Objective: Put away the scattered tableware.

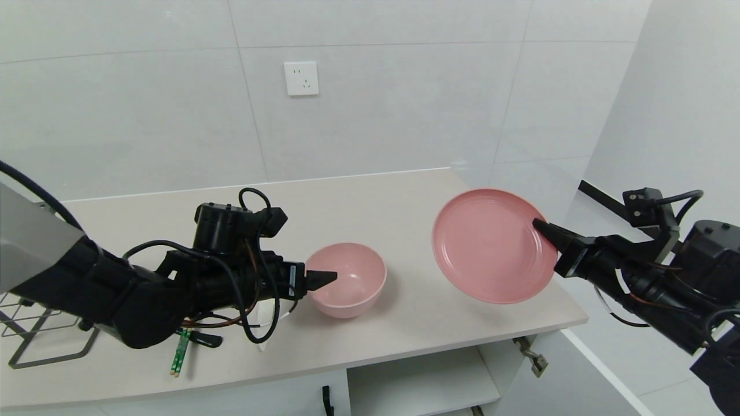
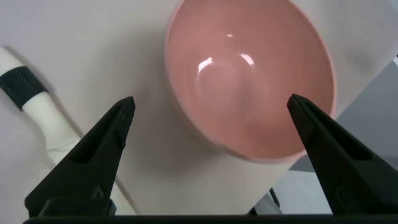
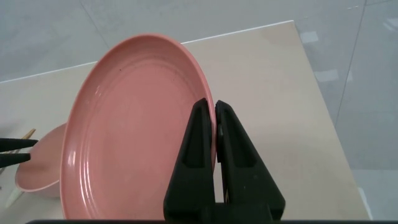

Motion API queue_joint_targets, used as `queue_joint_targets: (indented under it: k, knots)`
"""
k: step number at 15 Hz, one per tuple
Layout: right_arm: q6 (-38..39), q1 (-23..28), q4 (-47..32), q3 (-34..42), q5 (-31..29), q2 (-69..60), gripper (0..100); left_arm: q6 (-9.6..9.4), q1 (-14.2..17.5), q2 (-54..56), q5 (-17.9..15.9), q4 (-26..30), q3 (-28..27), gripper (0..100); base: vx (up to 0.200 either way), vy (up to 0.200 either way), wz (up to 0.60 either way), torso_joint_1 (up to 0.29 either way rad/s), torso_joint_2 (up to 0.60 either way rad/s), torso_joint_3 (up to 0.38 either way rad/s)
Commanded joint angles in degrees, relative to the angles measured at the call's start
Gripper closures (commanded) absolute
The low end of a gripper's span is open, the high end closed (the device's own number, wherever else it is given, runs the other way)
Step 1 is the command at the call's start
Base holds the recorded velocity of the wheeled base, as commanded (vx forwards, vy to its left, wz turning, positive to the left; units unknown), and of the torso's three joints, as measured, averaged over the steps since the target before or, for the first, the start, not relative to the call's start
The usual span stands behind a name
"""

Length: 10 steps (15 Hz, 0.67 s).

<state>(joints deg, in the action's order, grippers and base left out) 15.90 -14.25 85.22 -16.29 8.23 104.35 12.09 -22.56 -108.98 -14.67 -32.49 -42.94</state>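
Currently right gripper (image 3: 216, 107) is pinched shut on the rim of the pink plate (image 1: 488, 245), which hangs tilted in the air right of the pink bowl (image 1: 347, 283). Left gripper (image 2: 211, 106) is spread wide with nothing held, apparently straddling the bowl's left wall; the bowl sits upright on the counter (image 1: 404, 214). Reads as the bowl pickup: next move likely needs the left to close on the rim, then both pieces stowed, destination unclear.

pretty wide gap of bench (image 1: 410, 289) between pink bowl (image 1: 352, 283) and tilted plate (image 1: 491, 245), plate blocks the right corner, wire rack (image 1: 29, 323) and chopsticks (image 1: 180, 352) crowd the left front, back strip by wall (image 1: 370, 115) open
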Motion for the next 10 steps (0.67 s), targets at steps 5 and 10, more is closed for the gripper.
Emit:
queue_joint_targets:
  k: [5, 10]
  knots:
    - [0.01, -0.16, 0.56, 0.2, 0.03, -0.29, 100, 0.04, -0.11, -4.92, 2.71, 0.14, -2.86, 0, 0.0, 0.0, 0.0, 0.0, 0.0, 0.0]
    - [0.01, 0.01, 1.7, 0.38, 0.03, -0.2, 100, 0.12, -1.87, -4.4, 4.65, 4.28, -2.94, 100, 0.0, 0.0, 0.0, 0.0, 0.0, 0.0]
